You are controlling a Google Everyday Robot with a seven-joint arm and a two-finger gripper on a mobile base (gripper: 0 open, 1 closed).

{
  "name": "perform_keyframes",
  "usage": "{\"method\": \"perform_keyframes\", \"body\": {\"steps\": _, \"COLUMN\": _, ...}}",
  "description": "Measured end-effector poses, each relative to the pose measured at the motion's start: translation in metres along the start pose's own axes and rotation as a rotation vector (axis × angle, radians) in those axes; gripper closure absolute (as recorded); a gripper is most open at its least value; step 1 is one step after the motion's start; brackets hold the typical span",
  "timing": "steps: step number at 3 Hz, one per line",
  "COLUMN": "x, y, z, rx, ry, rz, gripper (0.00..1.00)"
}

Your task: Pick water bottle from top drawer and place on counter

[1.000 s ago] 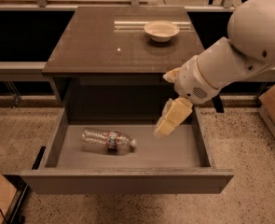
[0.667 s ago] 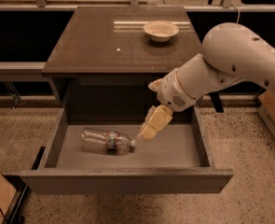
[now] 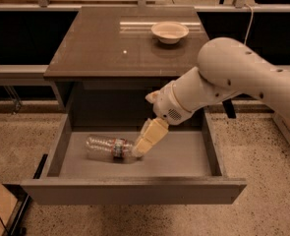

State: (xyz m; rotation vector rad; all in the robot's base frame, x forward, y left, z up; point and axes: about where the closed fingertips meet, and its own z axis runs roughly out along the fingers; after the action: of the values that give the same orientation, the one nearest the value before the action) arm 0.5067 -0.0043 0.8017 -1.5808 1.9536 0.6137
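The cream gripper has swung left and down into the wide grey top drawer, now meeting the right end of the small clear ribbed water bottle lying left of centre on its floor, so grasping seems imminent; the claw is spread wide open.

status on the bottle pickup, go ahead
pincer down in top drawer, at one end of water bottle. water bottle lying flat, not lifted. bowl on counter, near back edge.

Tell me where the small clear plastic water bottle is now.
In the camera view, the water bottle lies on its side on the floor of the open grey top drawer, left of centre; the cream tool hangs at its right end.
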Motion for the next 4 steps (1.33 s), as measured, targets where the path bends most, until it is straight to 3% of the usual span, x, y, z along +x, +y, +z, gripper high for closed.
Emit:
{"method": "perform_keyframes", "body": {"steps": 2, "x": -0.029, "y": 0.007, "z": 0.112, "rx": -0.099, "ry": -0.022, "rz": -0.041, "gripper": 0.0}}
{"method": "perform_keyframes", "body": {"steps": 4, "x": -0.033, "y": -0.025, "z": 0.197, "rx": -0.147, "ry": -0.097, "rz": 0.006, "gripper": 0.0}}
